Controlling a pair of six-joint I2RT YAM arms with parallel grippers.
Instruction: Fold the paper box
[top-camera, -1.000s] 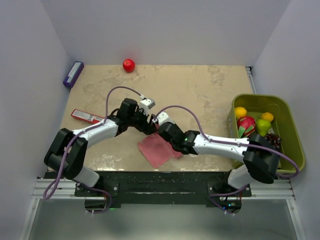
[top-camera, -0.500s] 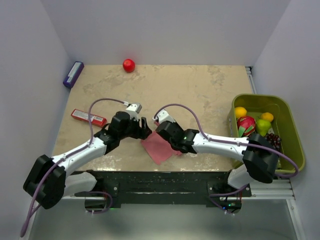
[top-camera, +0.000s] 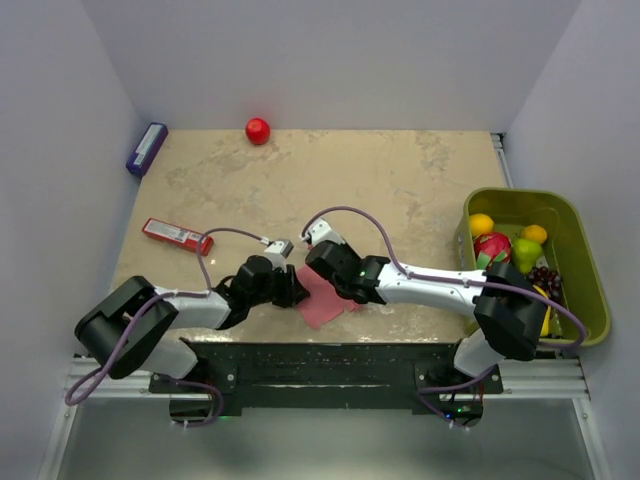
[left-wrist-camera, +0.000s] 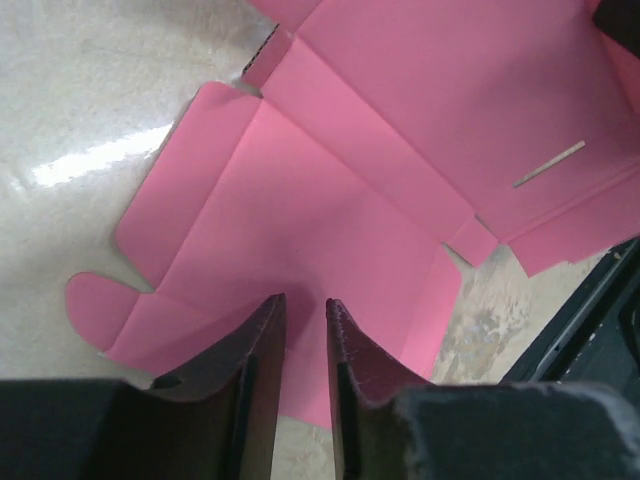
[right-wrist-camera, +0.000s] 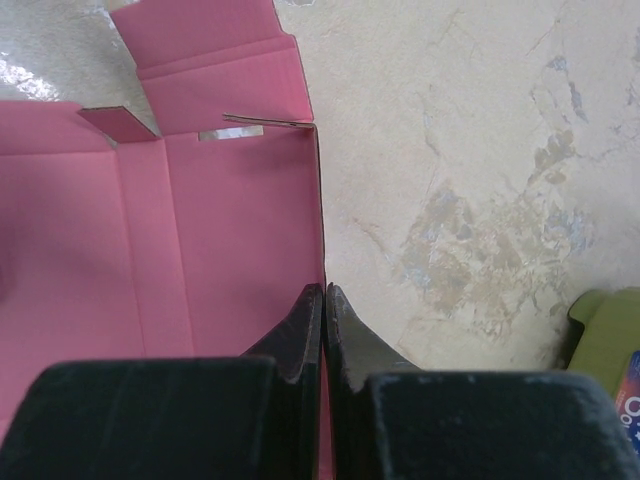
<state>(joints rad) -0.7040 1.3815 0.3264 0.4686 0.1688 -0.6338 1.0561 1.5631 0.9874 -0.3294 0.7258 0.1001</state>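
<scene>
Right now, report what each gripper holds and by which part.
The right gripper pinches the pink die-cut card paper box by the edge of one panel. The left gripper has its jaws narrowly apart over another panel; whether it grips cannot be told.

Beige table bears paper box, red packet, red ball.

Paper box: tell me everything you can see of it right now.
The paper box is thin pink card, die-cut, with creases, small tabs, a rounded flap and one slit. It lies unfolded and mostly flat on the table near the front edge, between the two arms. The right claw is shut on one edge. The left claw, fingers narrowly apart, is over a panel; whether it touches cannot be told.
</scene>
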